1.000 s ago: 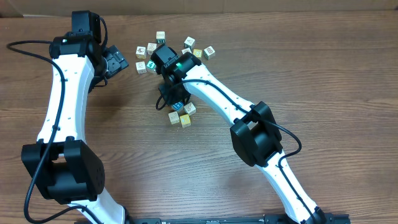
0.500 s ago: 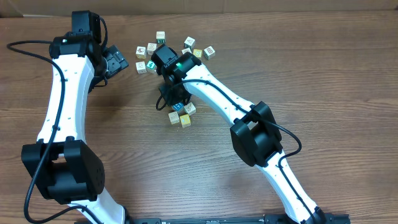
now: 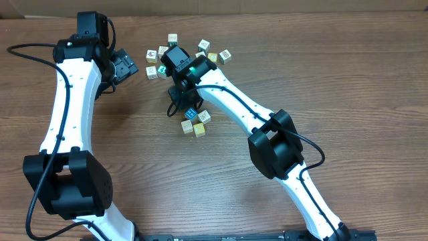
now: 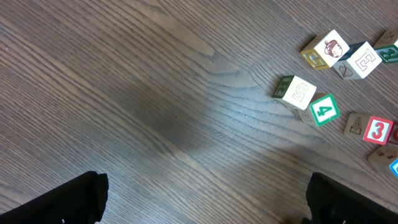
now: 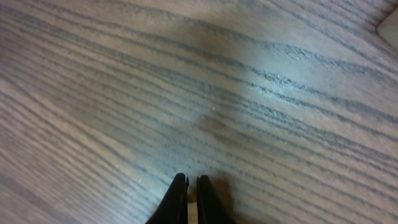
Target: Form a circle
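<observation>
A: Looking for the tight group of four small picture cubes (image 3: 194,121)?

B: Found just left of frame centre in the overhead view, on the brown wooden table (image 3: 334,80), below the loose scatter of similar cubes (image 3: 164,52). Packed close: blue "H" cube (image 3: 190,113) uppermost, yellow cube (image 3: 199,130) lowest, with two whitish cubes (image 3: 204,117) at the sides.

A: And holding what with the right end effector (image 5: 191,185)?

B: Nothing. Pinched fully together over bare wood, just upper left of the group; touching it or not, impossible to tell. Probably shut so as to serve as one narrow pusher for nudging cubes into a ring.

A: Pose?

B: Stretched diagonally from lower right, elbow bent right of centre, wrist tipped down at the table.

A: And the left end effector (image 4: 205,186)?

B: Spread wide, empty, parked at upper left beside the scatter; likely held aside to leave room.
</observation>
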Motion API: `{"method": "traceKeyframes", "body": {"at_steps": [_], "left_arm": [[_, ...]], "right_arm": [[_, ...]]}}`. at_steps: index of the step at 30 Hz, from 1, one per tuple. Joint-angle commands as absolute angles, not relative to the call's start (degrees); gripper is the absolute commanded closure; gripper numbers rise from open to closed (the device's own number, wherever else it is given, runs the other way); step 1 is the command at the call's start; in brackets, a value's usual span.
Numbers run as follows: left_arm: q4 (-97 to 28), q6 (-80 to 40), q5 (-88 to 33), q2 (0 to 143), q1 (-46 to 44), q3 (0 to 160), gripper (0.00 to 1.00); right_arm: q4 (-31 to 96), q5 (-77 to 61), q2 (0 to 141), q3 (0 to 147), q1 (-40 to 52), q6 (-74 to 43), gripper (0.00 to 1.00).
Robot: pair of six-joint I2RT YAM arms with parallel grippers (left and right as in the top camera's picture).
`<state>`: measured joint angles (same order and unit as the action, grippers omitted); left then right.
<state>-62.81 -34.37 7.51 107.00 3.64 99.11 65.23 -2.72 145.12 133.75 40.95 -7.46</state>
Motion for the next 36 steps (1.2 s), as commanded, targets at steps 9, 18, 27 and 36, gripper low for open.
{"method": "traceKeyframes", "body": {"at_steps": [9, 18, 27, 36], "left_arm": [[-62.8, -34.3, 7.5, 105.9, 3.7, 99.9, 0.00], [-62.8, -34.3, 7.5, 105.9, 3.7, 99.9, 0.00], [-62.8, -34.3, 7.5, 105.9, 3.7, 99.9, 0.00], [-62.8, -34.3, 7.5, 105.9, 3.7, 99.9, 0.00]], "right_arm": [[73.2, -17.2, 141.2, 135.9, 42.4, -7.7, 0.96], [74.4, -16.8, 141.2, 135.3, 44.8, -10.8, 0.96], [75.3, -11.7, 141.2, 133.9, 46.2, -13.7, 0.96], [75.4, -8.5, 141.2, 133.1, 46.2, -15.0, 0.96]]}}
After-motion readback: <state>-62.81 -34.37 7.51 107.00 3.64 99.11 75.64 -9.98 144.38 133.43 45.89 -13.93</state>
